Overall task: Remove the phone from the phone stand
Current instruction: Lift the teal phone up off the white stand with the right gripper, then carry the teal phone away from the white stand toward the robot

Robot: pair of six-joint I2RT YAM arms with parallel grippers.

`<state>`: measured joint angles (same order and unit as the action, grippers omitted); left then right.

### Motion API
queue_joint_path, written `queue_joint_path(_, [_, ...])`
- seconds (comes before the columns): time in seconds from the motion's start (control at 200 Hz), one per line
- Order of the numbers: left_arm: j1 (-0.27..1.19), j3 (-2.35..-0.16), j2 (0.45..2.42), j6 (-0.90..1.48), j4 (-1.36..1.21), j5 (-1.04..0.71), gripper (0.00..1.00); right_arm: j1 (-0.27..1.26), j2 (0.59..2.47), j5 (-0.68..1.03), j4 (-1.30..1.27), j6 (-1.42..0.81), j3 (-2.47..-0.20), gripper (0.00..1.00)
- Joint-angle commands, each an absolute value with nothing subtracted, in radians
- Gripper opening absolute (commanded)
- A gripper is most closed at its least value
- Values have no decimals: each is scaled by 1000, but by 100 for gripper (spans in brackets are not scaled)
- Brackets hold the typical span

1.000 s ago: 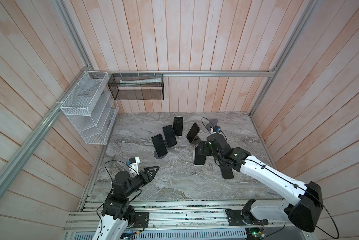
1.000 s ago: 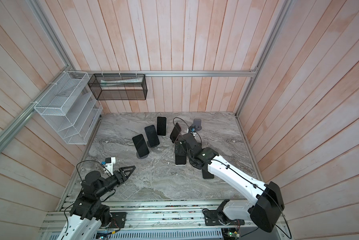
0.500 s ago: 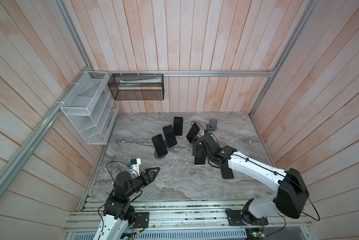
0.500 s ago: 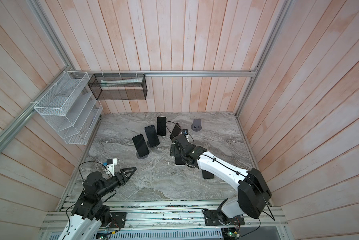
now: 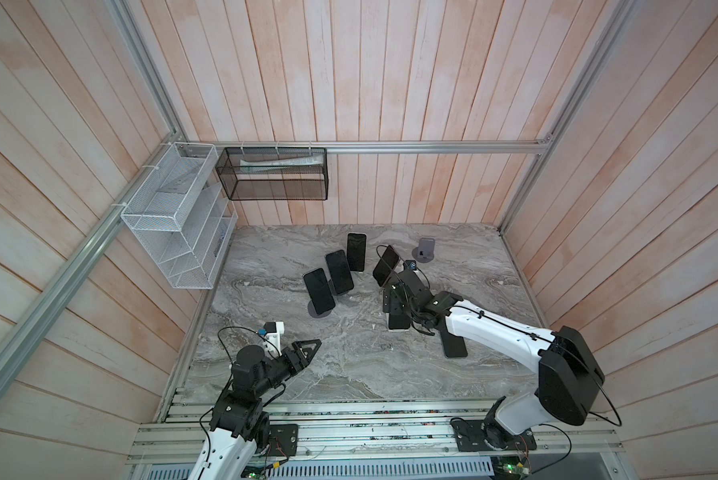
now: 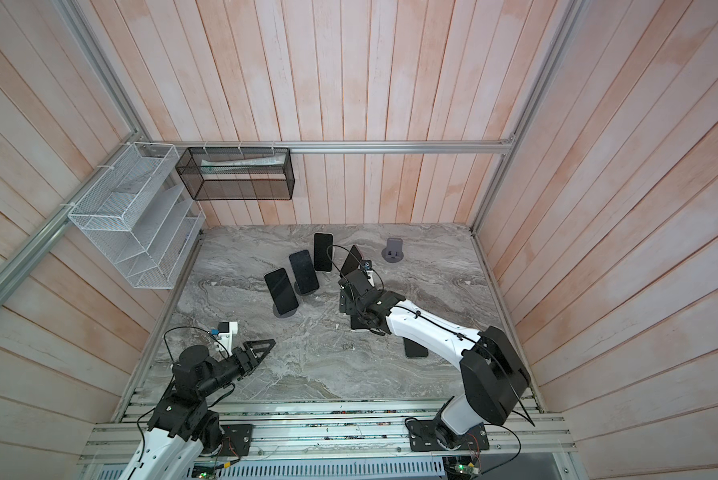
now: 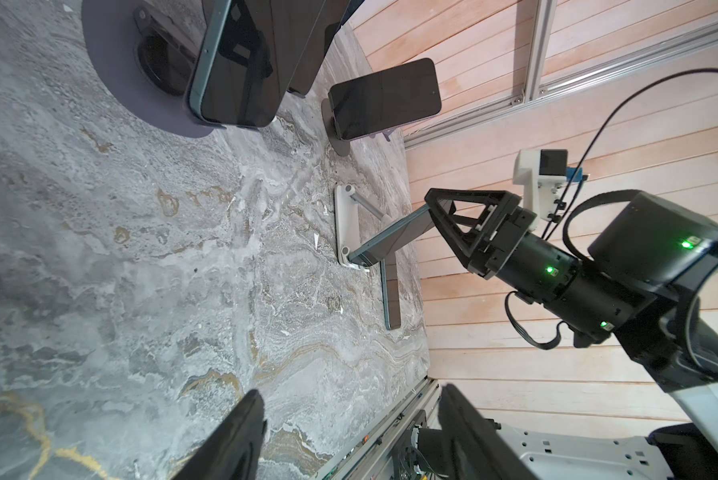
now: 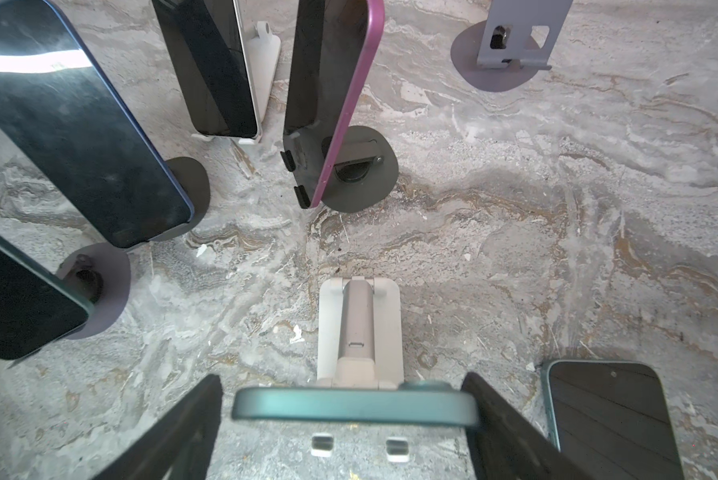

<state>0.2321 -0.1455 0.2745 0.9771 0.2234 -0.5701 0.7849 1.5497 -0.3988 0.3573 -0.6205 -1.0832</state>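
The right hand (image 8: 342, 378) is spread wide around the green phone (image 8: 355, 409), one finger touching its side. The phone leans on its white stand (image 8: 359, 316) on the desk (image 8: 515, 208). The left hand (image 7: 351, 390) is empty, its fingers well apart.

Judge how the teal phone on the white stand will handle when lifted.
The teal phone looks like a stiff, thin slab. Its smooth rounded edges may slip in the right gripper. The white stand looks light, so it might drag along or tip.
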Motion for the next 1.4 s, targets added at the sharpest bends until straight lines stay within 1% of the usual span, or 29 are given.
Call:
queue_joint_path(0.0, [235,-155,239,965,258,-556,69,791,1570,-444,363,-612,-1101,88])
queue_joint_path(0.245, [235,-148,209,960,296,-554,69,793,1576,-432,316,-620,-1067,77])
queue_joint_path(0.385, [236,-150,201,965,301,-563,69,798,1566,-427,312,-608,-1073,68])
queue_joint_path(0.58, [235,-185,199,963,311,-557,69,808,1521,-414,261,-571,-1045,66])
queue_joint_path(0.745, [235,-231,199,947,354,-540,69,808,1488,-423,288,-543,-1054,64])
queue_joint_path(1.02, [235,-327,219,952,394,-507,69,808,1347,-457,288,-502,-1025,64])
queue_joint_path(1.175, [235,-359,226,920,446,-443,69,808,1295,-493,359,-459,-1050,64])
queue_joint_path(1.395, [235,-366,173,952,493,-450,68,777,1207,-511,506,-400,-1109,64])
